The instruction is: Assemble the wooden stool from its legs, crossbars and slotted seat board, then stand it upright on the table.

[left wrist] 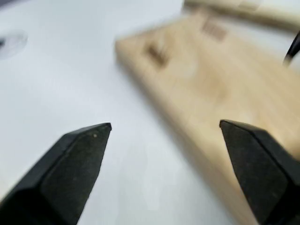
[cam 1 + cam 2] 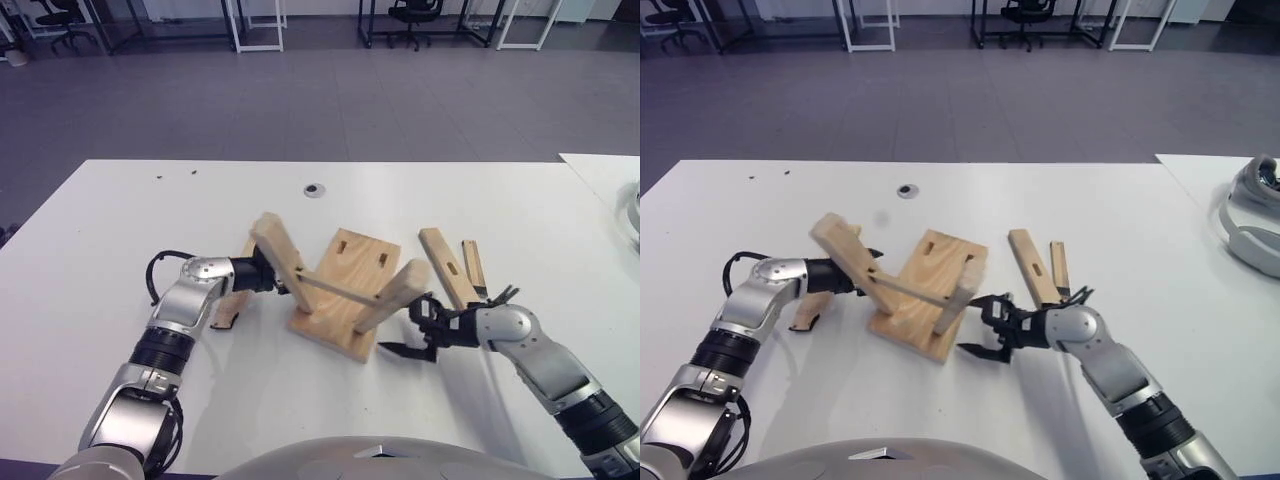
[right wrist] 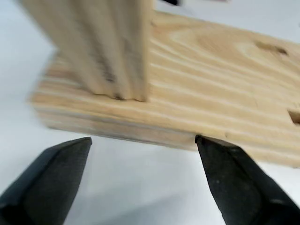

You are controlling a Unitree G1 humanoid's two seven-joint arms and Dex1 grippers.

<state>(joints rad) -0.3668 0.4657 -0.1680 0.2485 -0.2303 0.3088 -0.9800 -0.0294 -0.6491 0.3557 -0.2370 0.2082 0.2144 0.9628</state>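
The slotted seat board [image 2: 350,270] lies at mid table, two empty slots showing near its far edge. Two legs joined by a thin crossbar [image 2: 340,291] rise over it. The left leg [image 2: 280,252] leans at the board's left side. The right leg [image 2: 397,292] stands at the board's near right corner [image 3: 117,51]. My left gripper [image 2: 264,273] is right beside the left leg and open [image 1: 164,126], holding nothing. My right gripper [image 2: 420,330] is open just right of the right leg, facing the board's edge [image 3: 143,140].
A loose leg [image 2: 447,264] and a short crossbar [image 2: 472,262] lie right of the board. Another wooden piece [image 2: 230,303] lies under my left forearm. A round table grommet [image 2: 316,190] sits farther back. A white headset [image 2: 1252,215] rests on the table to the right.
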